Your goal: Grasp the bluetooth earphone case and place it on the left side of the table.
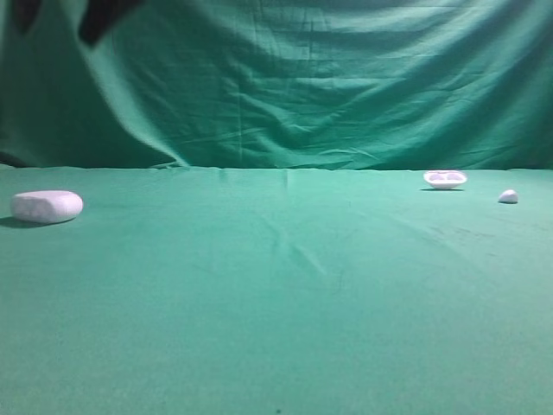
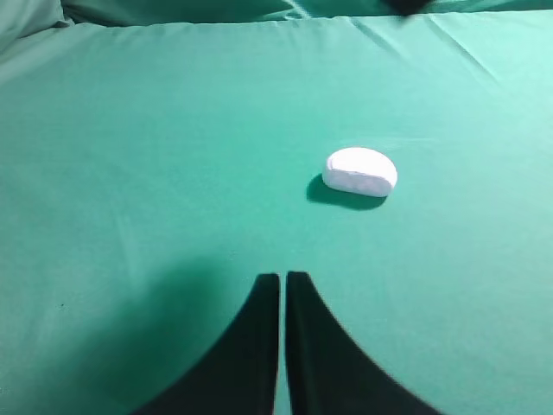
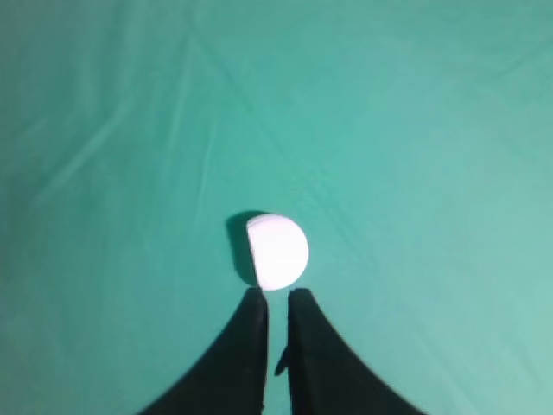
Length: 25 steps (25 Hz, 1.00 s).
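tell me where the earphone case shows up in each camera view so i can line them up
Exterior high: the bluetooth earphone case lies at the far left of the table.
Left wrist: it sits right of centre, beyond the closed left fingers.
Right wrist: it is most likely the white rounded shape at centre, just past the right fingers.
Shared landmark: the wrinkled green cloth, with the case's shadow on its left.

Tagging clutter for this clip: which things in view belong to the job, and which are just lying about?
Job:
- bluetooth earphone case, lying at the left
- table, green cloth

Lying about:
- shallow white dish-like piece, far right
- tiny white bit, beside it
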### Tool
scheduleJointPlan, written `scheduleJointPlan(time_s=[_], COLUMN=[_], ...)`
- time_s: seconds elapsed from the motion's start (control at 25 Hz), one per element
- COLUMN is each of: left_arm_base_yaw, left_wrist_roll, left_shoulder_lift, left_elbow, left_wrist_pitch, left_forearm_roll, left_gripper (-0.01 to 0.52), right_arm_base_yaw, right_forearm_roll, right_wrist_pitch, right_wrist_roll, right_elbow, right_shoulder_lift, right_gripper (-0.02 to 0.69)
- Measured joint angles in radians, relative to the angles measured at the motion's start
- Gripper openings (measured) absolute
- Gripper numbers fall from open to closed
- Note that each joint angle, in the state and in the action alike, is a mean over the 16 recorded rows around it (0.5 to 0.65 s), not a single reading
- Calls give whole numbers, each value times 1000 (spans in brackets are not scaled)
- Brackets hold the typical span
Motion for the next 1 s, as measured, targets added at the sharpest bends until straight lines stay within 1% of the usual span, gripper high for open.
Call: scheduleJointPlan(time_s=[0.08, 0.16, 0.36, 0.6, 0.8, 1.0], left_arm_base_yaw=[0, 0, 0, 0, 0, 0], left_wrist_roll=[0, 0, 0, 0, 0, 0], left_shoulder_lift=[0, 0, 0, 0, 0, 0], left_elbow=[0, 0, 0, 0, 0, 0], left_wrist_pitch=[0, 0, 0, 0, 0, 0], left_forearm_roll=[0, 0, 0, 0, 0, 0], left_gripper=[0, 0, 0, 0, 0, 0], right_arm_base_yaw=[-12, -24, -52, -71, -75, -78], right_forearm_roll=[-12, -27, -76, -138, -170, -151], right_wrist_pitch=[16, 23, 28, 18, -48, -175], right_wrist_roll=[31, 59, 109, 154, 196, 229], right_elbow=[30, 74, 242, 529, 800, 1071], right_shoulder_lift=[-62, -127, -303, -524, -708, -902], right_gripper=[17, 3, 0, 0, 0, 0])
